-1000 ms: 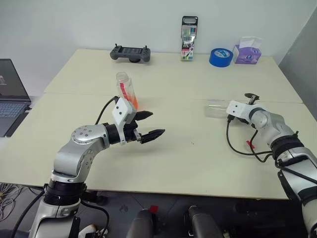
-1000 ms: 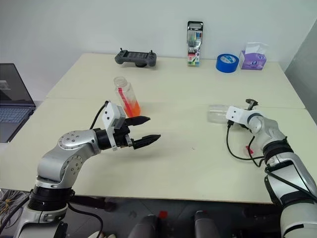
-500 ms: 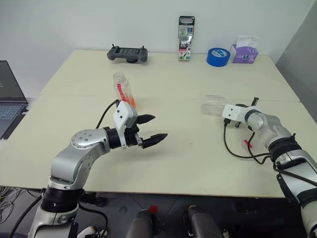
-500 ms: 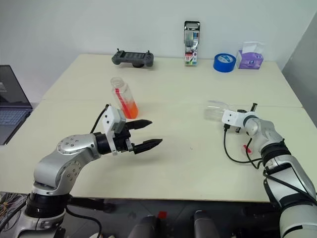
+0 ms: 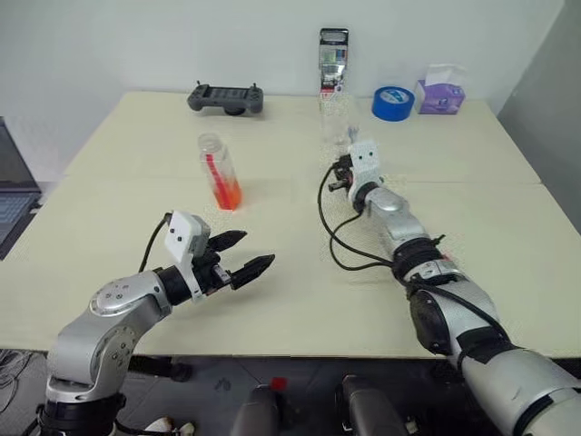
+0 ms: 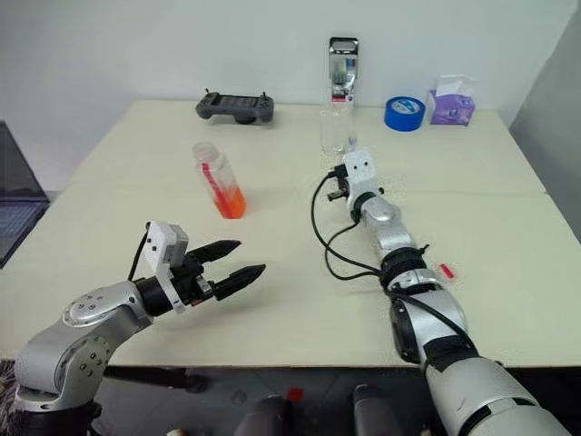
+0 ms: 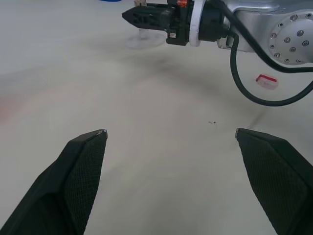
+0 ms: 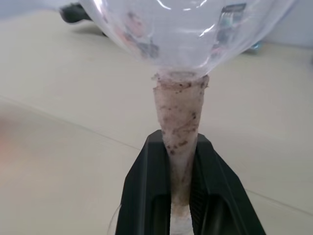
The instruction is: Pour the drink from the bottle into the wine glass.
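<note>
Right gripper point(image 8: 180, 196) has carried the wine glass point(image 6: 337, 130) upright toward table centre, jaws clamped on its stem; left gripper point(image 6: 227, 262) spread, empty; uncapped bottle point(image 6: 219, 181) stands well left of the glass; set glass down gently.

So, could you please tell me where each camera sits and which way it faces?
Left eye: on the head, facing forward and down over the table; both arms show, with the open left hand, the right hand at the wine glass, and the bottle.
Right eye: beside it, same scene, both arms.
Left wrist: looks along its own spread fingers towards the right hand.
Right wrist: looks along its own fingers, shut on the glass's stem.
Shared: both wrist views show the right hand.
</note>
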You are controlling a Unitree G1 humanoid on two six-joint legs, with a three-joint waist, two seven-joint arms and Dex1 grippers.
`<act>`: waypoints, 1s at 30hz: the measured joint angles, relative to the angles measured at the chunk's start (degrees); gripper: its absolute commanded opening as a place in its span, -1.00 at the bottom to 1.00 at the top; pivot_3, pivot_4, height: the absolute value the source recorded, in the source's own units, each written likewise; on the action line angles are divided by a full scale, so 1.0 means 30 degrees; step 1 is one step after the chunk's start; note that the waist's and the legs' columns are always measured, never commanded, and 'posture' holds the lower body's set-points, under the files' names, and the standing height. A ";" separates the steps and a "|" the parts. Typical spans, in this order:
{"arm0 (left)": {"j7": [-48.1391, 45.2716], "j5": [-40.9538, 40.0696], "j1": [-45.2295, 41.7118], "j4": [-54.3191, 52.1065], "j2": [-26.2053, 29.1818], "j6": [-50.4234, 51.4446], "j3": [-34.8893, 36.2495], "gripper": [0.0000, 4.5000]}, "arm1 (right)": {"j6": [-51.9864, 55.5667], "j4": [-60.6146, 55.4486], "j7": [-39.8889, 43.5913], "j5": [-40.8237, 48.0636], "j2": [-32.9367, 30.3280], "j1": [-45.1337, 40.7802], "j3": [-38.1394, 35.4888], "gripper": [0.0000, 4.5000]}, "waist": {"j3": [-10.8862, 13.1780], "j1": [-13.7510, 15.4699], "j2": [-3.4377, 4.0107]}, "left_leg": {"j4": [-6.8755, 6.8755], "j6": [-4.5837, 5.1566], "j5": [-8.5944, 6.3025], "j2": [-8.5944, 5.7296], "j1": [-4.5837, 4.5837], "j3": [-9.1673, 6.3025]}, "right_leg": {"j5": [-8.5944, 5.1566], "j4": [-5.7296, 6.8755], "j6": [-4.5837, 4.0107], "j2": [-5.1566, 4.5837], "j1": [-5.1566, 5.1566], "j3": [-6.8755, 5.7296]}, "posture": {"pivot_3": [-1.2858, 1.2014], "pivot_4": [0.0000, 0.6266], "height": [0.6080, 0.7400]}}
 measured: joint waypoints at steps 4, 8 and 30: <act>0.0670 -0.0636 0.0843 -0.1212 0.0000 0.0242 0.0204 1.00 | 0.0129 0.0598 -0.0187 0.0277 0.0288 0.0561 -0.0048 -0.93 | 0.0000 0.0306 0.0000 | 0.0022 0.0001 0.0000 -0.0067 -0.0005 0.0050 | 0.0000 -0.0003 0.0001 -0.0053 0.0004 -0.0001 | 0.03 -0.52 1.00; 0.0842 -0.0893 0.1333 -0.1634 0.0117 0.0402 0.0220 1.00 | -0.0077 -0.0014 -0.0322 0.0058 0.0320 0.1587 0.0220 -0.93 | -0.0023 0.0330 0.0003 | 0.0013 0.0002 0.0001 -0.0054 0.0013 0.0048 | -0.0001 0.0005 0.0001 -0.0045 0.0009 -0.0008 | 0.03 -0.52 1.00; 0.0439 -0.1150 0.1235 -0.1299 0.0818 0.0198 0.0299 1.00 | 0.1177 -0.9296 -0.1980 -0.1501 0.0103 0.8386 0.3192 -0.93 | -0.0332 0.0438 0.0006 | -0.0009 0.0003 -0.0001 -0.0050 0.0069 0.0035 | -0.0026 -0.0012 -0.0020 -0.0029 0.0069 -0.0024 | 0.03 -0.52 1.00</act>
